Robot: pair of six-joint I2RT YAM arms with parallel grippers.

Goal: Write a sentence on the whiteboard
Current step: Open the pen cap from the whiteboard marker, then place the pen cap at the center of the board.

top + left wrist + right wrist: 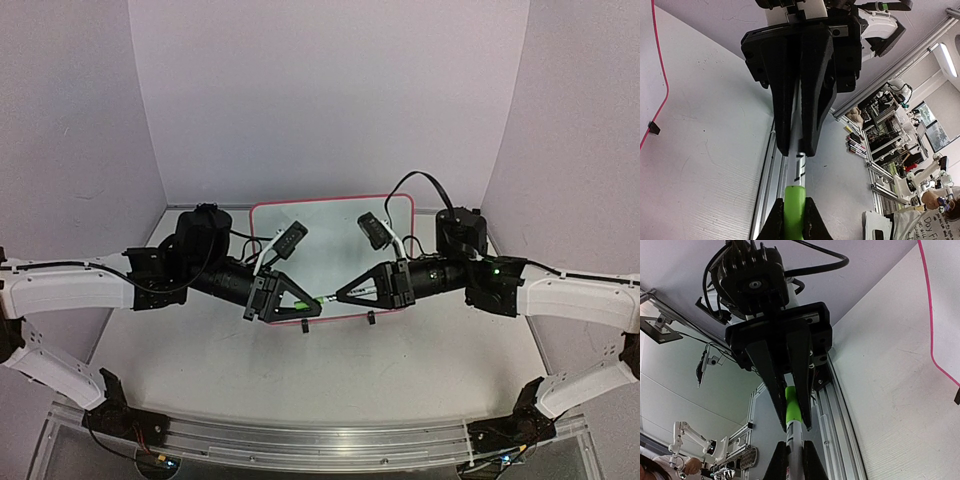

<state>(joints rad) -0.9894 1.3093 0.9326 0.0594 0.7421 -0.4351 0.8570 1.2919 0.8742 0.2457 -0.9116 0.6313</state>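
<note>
Smooth whiteboard, matt table (faintly scuffed), metal rail

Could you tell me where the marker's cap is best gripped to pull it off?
Pinch the green cap across its sides, end-on from the left, as the left gripper does: the right gripper clamps the white barrel, so a straight pull should free it.

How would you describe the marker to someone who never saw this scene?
Start at the pink-rimmed whiteboard in the middle. Over its near edge the left gripper and right gripper meet. The marker is the thin stick held between them, white with a bright green end.
</note>
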